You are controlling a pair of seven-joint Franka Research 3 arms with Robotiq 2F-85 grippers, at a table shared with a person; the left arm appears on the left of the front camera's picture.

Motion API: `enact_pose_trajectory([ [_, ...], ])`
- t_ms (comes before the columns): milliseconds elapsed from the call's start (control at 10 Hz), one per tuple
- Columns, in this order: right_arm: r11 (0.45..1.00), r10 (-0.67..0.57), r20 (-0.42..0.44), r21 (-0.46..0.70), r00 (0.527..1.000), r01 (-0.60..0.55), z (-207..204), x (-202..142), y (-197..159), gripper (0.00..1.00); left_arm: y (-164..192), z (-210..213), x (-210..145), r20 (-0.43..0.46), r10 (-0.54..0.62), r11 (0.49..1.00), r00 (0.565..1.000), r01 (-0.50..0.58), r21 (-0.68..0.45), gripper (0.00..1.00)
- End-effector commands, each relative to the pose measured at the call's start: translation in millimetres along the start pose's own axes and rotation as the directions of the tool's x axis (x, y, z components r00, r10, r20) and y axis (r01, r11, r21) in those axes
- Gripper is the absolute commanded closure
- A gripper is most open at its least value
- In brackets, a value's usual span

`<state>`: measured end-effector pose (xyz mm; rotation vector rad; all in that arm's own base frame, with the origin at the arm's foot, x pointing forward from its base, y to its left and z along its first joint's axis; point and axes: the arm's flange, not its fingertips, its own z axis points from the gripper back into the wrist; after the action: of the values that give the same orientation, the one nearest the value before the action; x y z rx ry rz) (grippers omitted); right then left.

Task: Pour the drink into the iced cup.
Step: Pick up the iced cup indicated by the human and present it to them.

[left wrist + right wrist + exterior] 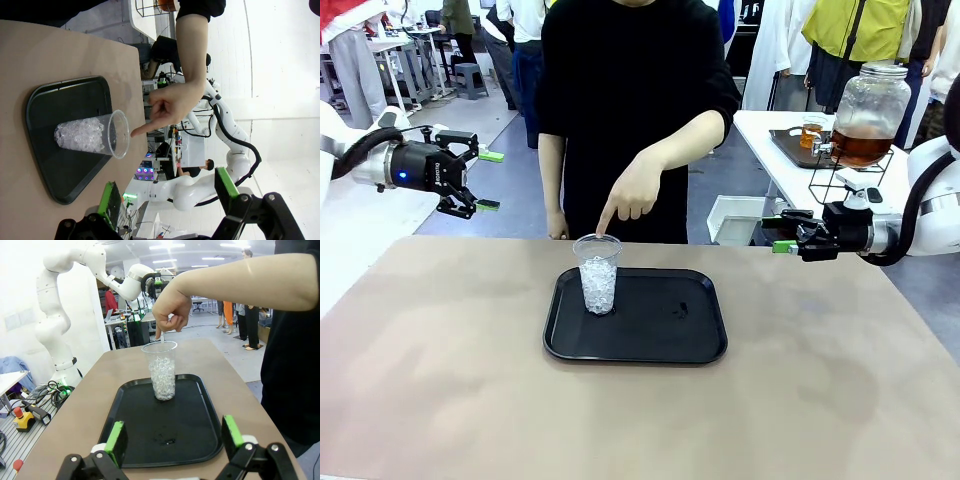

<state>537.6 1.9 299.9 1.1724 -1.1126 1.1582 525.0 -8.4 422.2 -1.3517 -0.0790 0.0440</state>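
Pre-pour: hand point(632, 195) indicates clear ice-filled plastic cup point(598, 275); left gripper point(488, 180), right gripper point(778, 232) gape empty; next we fetch the amber drink point(860, 148).

BLOCKED: person's hand point(632, 192) over cup point(597, 275) rim | FREE: tray point(665, 340) right half, table point(820, 400) around it

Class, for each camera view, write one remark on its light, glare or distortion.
Front view: even light, a soft sheen on the black tray, and the cup is sharp. Left wrist view: rolled sideways, with the right half washed out white. Right wrist view: the cup is sharp, with bright glare at the upper left.
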Motion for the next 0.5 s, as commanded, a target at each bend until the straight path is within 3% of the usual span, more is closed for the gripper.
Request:
enact_pose_trajectory([
  [0,1.000,-0.001,0.019,-0.002,1.000,0.001,-1.1,2.1,2.6,0.00,-1.7,0.3,-0.3,0.004,-0.008,1.000,1.000,0.008,-0.006,0.00],
  [300,1.000,-0.001,0.019,-0.002,1.000,0.001,-1.1,2.1,2.6,0.00,0.0,0.0,0.0,0.000,0.000,1.000,1.000,0.000,0.000,0.00],
  [400,1.000,-0.001,0.019,-0.002,1.000,0.001,-1.1,2.1,2.6,0.00,-2.8,-0.4,5.0,-0.020,-0.073,0.997,0.997,0.072,-0.013,0.00],
])
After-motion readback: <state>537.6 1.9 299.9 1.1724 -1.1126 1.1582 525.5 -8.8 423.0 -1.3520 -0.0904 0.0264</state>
